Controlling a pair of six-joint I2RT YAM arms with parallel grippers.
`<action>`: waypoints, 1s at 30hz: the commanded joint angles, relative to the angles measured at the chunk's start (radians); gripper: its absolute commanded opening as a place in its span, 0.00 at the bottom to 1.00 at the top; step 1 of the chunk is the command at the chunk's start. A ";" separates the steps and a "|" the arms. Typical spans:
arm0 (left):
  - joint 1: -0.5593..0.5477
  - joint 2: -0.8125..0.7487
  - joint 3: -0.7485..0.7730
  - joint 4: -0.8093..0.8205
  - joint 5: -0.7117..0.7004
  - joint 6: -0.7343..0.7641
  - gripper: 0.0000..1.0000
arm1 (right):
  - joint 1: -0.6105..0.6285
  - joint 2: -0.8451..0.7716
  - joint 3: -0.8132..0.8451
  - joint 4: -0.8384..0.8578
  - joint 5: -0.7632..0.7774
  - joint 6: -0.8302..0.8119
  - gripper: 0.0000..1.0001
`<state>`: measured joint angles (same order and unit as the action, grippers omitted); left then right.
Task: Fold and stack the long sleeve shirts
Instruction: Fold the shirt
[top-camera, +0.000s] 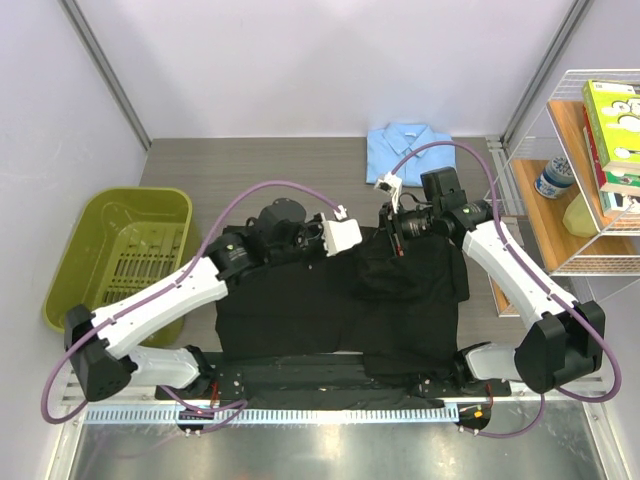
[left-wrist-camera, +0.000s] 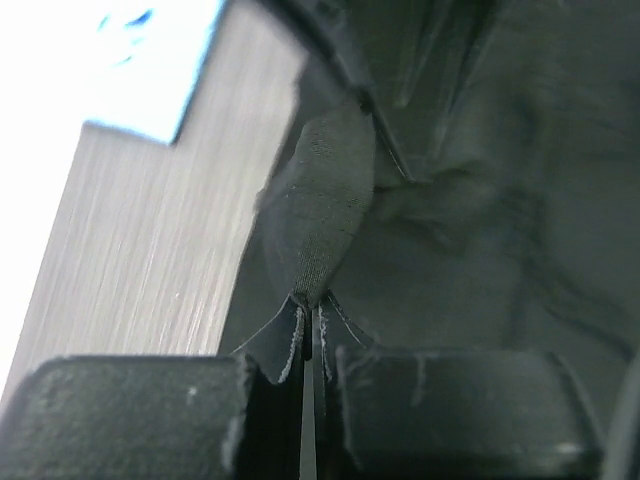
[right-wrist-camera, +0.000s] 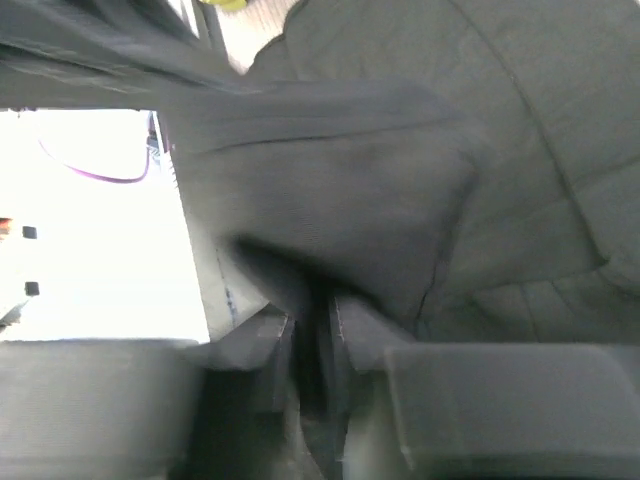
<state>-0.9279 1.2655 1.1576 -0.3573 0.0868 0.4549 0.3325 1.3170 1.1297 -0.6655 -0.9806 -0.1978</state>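
A black long sleeve shirt (top-camera: 300, 310) lies spread over the middle of the table, its right half folded and bunched. The light blue shirt (top-camera: 405, 152) lies folded at the back and shows as a blue corner (left-wrist-camera: 150, 70) in the left wrist view. My left gripper (top-camera: 352, 248) (left-wrist-camera: 308, 305) is at the black shirt's upper edge, shut on a pinched fold of black cloth (left-wrist-camera: 325, 190). My right gripper (top-camera: 395, 240) (right-wrist-camera: 312, 300) is just to the right over the same edge. Its jaws stand a narrow gap apart, with black cloth (right-wrist-camera: 380, 180) draped across the tips.
A green bin (top-camera: 70, 260) stands at the left of the wooden table (top-camera: 250, 160). A wire shelf (top-camera: 590, 170) with boxes and a bottle stands at the right edge. White walls close in the back and both sides.
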 joint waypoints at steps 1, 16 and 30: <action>0.003 -0.037 0.140 -0.317 0.232 0.094 0.00 | 0.004 -0.038 0.050 -0.064 0.052 -0.083 0.46; 0.047 0.281 0.723 -1.048 0.543 0.148 0.00 | -0.277 0.115 0.245 -0.542 0.129 -0.516 0.99; 0.441 0.603 0.771 -1.068 0.587 -0.038 0.00 | -0.294 0.409 0.266 -0.447 0.284 -0.563 0.82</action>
<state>-0.5827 1.8236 1.9114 -1.3148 0.6304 0.4774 0.0444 1.7058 1.3632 -1.1263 -0.7540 -0.7094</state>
